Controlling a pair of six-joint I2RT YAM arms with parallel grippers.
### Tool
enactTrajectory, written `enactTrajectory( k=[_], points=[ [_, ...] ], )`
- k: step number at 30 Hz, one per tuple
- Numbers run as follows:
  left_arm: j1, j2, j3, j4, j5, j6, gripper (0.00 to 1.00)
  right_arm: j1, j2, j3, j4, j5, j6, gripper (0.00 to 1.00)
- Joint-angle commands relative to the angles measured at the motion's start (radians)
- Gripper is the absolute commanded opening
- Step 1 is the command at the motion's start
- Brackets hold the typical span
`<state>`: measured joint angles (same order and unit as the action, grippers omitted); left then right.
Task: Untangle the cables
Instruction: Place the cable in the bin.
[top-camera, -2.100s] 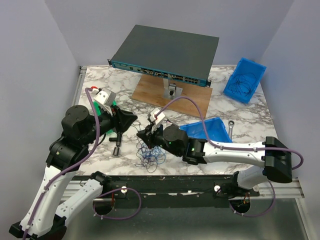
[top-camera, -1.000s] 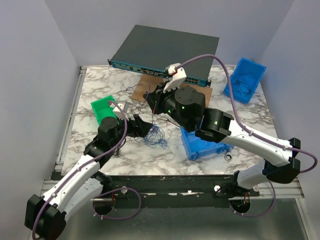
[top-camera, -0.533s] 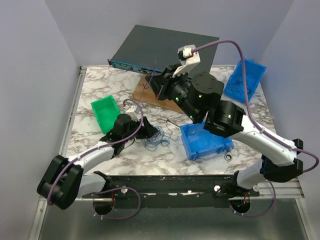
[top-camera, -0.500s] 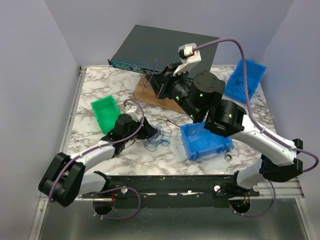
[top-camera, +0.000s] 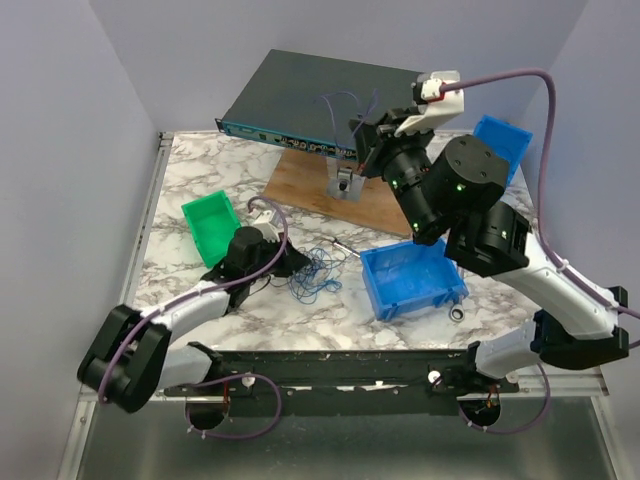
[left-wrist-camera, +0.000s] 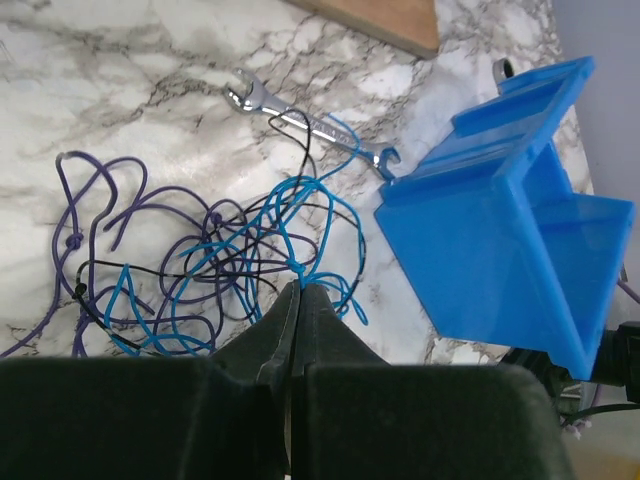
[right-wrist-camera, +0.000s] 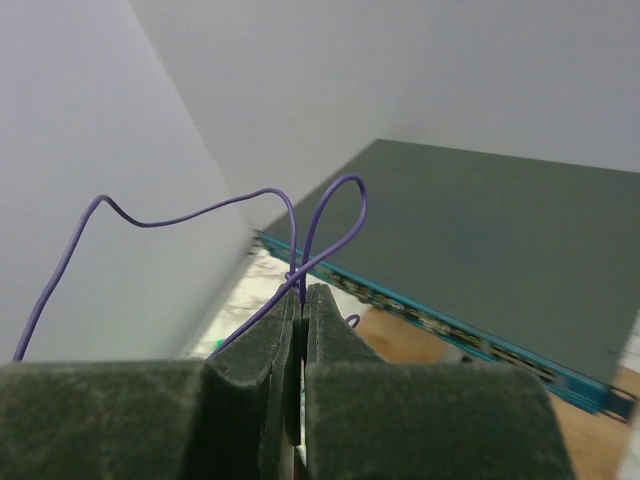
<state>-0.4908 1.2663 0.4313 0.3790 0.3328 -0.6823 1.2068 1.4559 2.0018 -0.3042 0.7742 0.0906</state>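
Left fingers clamp the cables on the bench, wrench and blue bin just beside; right fingers pinch a purple strand aloft

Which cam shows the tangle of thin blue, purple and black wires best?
Left wrist: the wire tangle fills the frame, strands separable. Top external shows the tangle only small. Right wrist shows just one purple strand pinched in the right gripper.

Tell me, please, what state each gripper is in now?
Left gripper: shut on thin light-blue wire.
Right gripper: shut on thin purple wire.
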Motion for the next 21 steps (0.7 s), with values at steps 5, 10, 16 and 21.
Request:
enactTrajectory(
  k=[5, 10, 16, 21],
  points=[
    [0.004, -0.215, 0.027, -0.195, -0.059, 0.067, 0.00, -0.005, -0.184, -0.215, -0.135, 0.242, -0.027, 0.01],
    [0.004, -0.282, 0.034, -0.233, -0.072, 0.069, 0.00, -0.006, -0.303, -0.470, -0.236, 0.256, 0.159, 0.01],
    [0.004, -0.309, 0.075, -0.276, -0.068, 0.089, 0.00, -0.008, -0.349, -0.694, -0.298, 0.271, 0.316, 0.01],
    [0.004, -0.348, 0.080, -0.300, -0.066, 0.091, 0.00, -0.130, -0.321, -0.832, -0.343, 0.160, 0.431, 0.01]
  ],
)
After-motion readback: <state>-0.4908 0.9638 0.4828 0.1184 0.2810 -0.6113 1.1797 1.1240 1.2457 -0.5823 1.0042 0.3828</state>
